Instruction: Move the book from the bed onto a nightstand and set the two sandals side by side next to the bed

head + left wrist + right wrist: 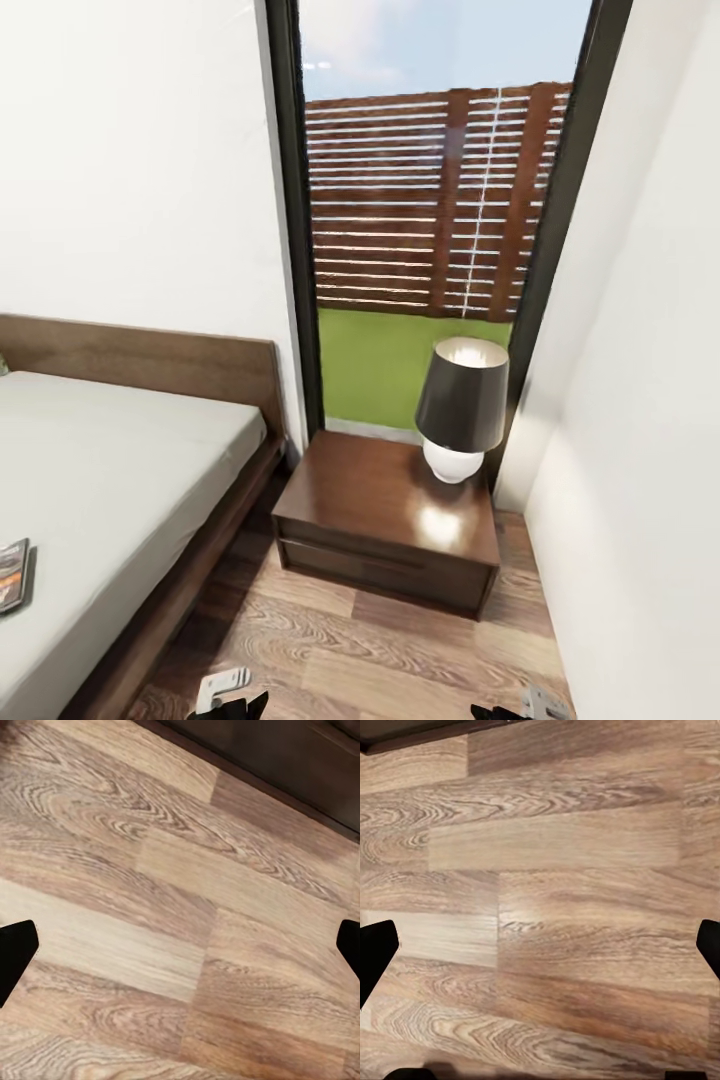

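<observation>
The book (pixel 12 574) lies on the bed (pixel 110 470), near the mattress edge, up and off to the left of the left tool (pixel 232 700), which sits low above the floor (pixel 350 640) at the bed's corner. So the first part of the task is not yet done: the book has not reached a nightstand. In the left wrist view, the left tool's fingertips (pixel 15 952) stand at the two far sides with bare plank floor between them, so this tool is spread wide and holds nothing.

Ahead of both tools, between the bed frame and the white wall, stands the nightstand (pixel 385 525). A lamp (pixel 460 405) with a dark shade sits toward its back right corner, leaving the glossy front and left part of the top free; by my judgement that is enough room for the book. Behind it rises the tall window (pixel 440 200).

The right tool (pixel 510 708) hangs low to the right, short of the nightstand's front corner. In the right wrist view its fingertips (pixel 376 952) are likewise far apart over plain floor, empty.

The sandals cannot be judged from here, so nothing shows that part done. As far as I can tell, the whole task remains: fetch the book, set it down, then pair the sandals by the bed.
</observation>
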Controlling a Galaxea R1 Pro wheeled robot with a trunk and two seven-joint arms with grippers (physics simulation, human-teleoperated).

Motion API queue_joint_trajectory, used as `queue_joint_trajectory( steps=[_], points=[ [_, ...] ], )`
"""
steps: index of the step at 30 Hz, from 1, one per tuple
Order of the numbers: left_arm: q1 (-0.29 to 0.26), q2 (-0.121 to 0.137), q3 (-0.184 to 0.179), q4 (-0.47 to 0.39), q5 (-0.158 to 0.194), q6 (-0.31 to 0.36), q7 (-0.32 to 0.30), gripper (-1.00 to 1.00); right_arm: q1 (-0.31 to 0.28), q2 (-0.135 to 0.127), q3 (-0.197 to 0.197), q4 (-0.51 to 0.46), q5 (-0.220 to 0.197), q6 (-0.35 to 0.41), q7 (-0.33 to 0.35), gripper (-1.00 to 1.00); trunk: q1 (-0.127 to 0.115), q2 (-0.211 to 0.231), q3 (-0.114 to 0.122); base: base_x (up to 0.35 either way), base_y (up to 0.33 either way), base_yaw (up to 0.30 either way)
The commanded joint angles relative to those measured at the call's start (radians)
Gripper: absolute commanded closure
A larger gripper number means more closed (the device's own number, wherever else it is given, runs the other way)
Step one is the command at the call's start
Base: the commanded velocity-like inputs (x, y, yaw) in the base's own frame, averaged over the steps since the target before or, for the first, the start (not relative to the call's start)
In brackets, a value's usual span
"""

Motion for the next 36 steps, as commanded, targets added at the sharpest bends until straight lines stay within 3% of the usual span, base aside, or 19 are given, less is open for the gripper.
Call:
queue_joint_trajectory(
  steps=[1, 8, 28, 36],
  points=[
    [-0.001, 0.0, 0.002, 0.002, 0.005, -0.001, -0.005, -1.0, 0.0, 0.0, -0.006, 0.0, -0.004, 0.002, 0.005, -1.0, 0.0, 0.0, -0.001, 0.272, 0.0, 0.276],
    [-0.001, 0.0, 0.002, 0.002, 0.005, -0.001, -0.005, -1.0, 0.0, 0.0, -0.006, 0.0, -0.004, 0.002, 0.005, -1.0, 0.0, 0.0, -0.003, 0.296, -0.003, 0.179],
    [-0.001, 0.0, 0.002, 0.002, 0.004, -0.001, -0.005, -1.0, 0.0, 0.0, -0.006, 0.0, -0.004, 0.002, 0.005, -1.0, 0.0, 0.0, -0.003, 0.309, -0.076, 0.011],
    [-0.001, 0.0, 0.002, 0.002, 0.005, 0.0, -0.005, -1.0, 0.0, 0.0, -0.006, 0.0, -0.004, 0.002, 0.005, -1.0, 0.0, 0.0, -0.003, 0.31, -0.084, 0.198]
  ],
)
